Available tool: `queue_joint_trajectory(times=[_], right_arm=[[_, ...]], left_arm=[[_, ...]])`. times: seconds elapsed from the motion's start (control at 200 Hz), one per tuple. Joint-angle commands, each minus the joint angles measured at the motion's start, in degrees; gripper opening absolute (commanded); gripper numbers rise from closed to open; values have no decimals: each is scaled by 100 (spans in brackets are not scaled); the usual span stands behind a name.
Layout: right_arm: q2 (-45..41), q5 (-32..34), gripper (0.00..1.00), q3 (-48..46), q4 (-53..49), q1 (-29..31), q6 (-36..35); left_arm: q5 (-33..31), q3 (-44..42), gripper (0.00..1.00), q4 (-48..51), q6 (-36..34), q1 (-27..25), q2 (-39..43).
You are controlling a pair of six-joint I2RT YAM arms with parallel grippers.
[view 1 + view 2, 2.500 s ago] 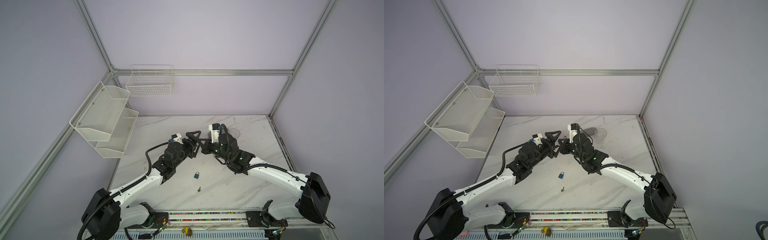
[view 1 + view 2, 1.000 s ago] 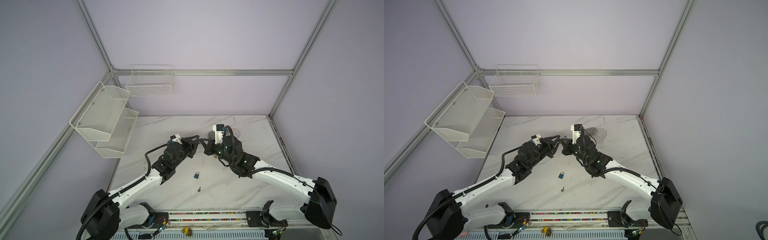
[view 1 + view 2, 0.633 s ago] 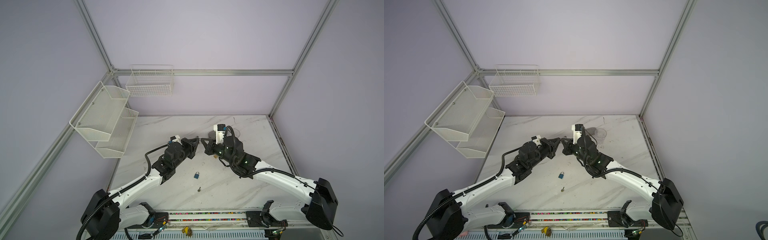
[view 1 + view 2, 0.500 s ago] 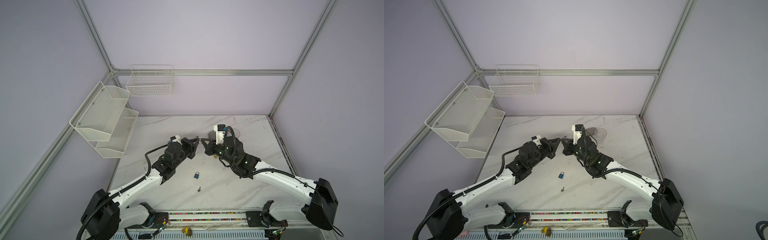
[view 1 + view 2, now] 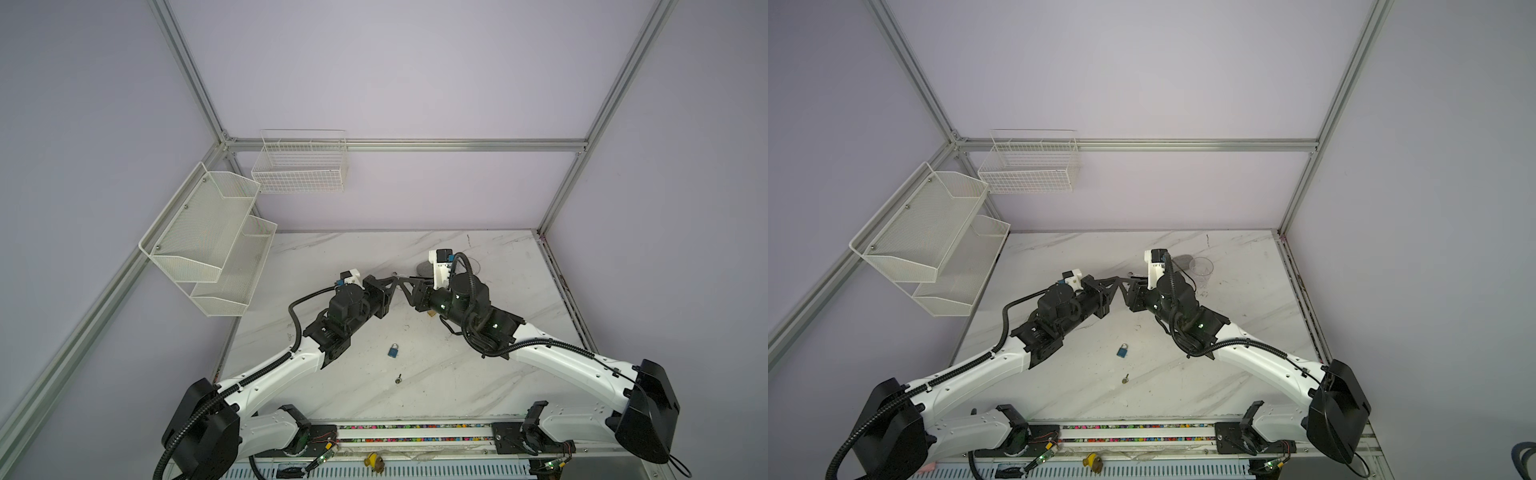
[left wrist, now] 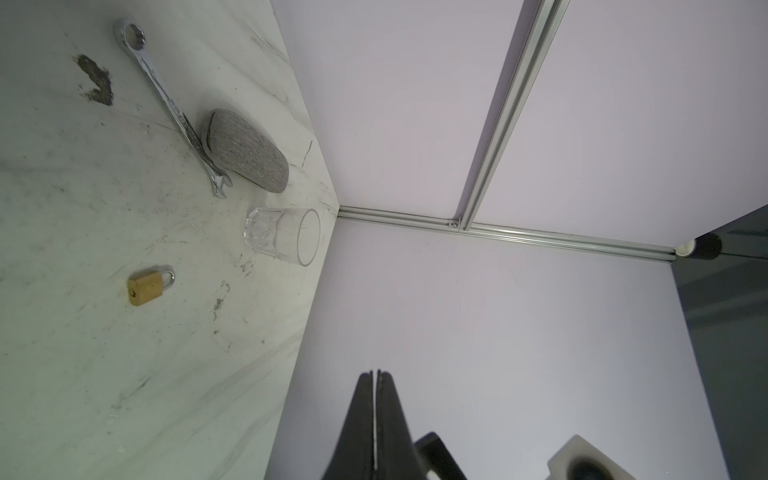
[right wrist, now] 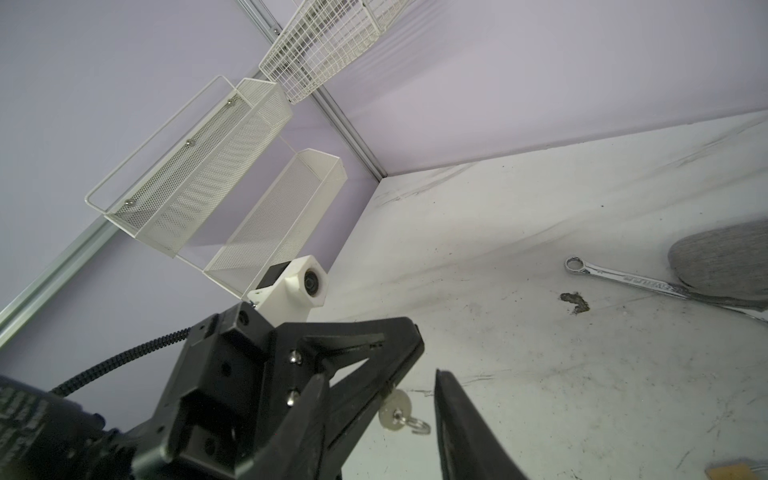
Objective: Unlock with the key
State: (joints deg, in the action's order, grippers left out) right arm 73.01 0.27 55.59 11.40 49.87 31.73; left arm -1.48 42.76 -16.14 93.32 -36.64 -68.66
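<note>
Right wrist view | left hand [image 7: 390, 380] clenched on key [image 7: 394, 409], held above desk [image 7: 540, 232] | right hand [image 5: 404, 288] released, finger [image 7: 455, 415] just beside key, not touching | blue lock [image 5: 392, 351] and second key [image 5: 398, 378] on desk, well apart from both hands | brass lock [image 6: 149, 286] on desk near glass [image 6: 286, 241]

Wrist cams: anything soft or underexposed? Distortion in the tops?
Left wrist view: wrench and glass crisp; shut left pincer near-silhouette. Right wrist view: key slightly soft, close to lens. Both top views: even light, no glare; frame posts splay, wide-angle.
</note>
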Motion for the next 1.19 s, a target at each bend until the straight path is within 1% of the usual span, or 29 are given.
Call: queue_joint_trajectory(times=[0.0, 0.105, 0.165, 0.33, 0.38, 0.475, 0.56, 0.68, 0.76, 0.93, 1.01, 1.035, 1.19], right_arm=[[-200, -134, 52, 185, -318, -38, 5], [-202, -564, 56, 276, -584, -201, 17], [-206, -1060, 58, 293, -612, -421, 77], [-36, -2798, 60, 285, -510, -1188, 303], [10, -3140, 60, 273, -474, -1321, 311], [81, -3575, 59, 192, -268, -1465, 421], [166, -3850, 58, 139, 40, -1529, 604], [289, -4169, 56, 18, 757, -1546, 965], [374, -4151, 54, 56, 822, -1597, 988], [537, -4206, 51, 22, 1294, -1644, 1204], [538, -4185, 48, 13, 1372, -1655, 1232], [674, -4185, 47, 9, 1419, -1662, 1252], [723, -4313, 39, -189, 1928, -1663, 1540]], left_arm=[[178, 577, 0, 131, -884, 169, -12], [466, 701, 0, 165, -1481, 325, -45], [641, 733, 0, 58, -1805, 401, -60], [1091, 822, 0, -315, -2911, 508, -146], [1222, 783, 0, -478, -3100, 549, -164], [1510, 706, 0, -874, -3426, 621, -202], [1675, 624, 0, -1218, -3675, 656, -231], [1862, 606, 0, -1467, -3984, 671, -287], [1974, 586, 0, -1677, -4061, 681, -339], [2135, 587, 0, -1976, -4129, 676, -416], [2218, 584, 0, -2080, -4137, 676, -440], [2249, 584, 0, -2123, -4143, 676, -446], [2237, 601, 0, -2147, -4129, 677, -476]])
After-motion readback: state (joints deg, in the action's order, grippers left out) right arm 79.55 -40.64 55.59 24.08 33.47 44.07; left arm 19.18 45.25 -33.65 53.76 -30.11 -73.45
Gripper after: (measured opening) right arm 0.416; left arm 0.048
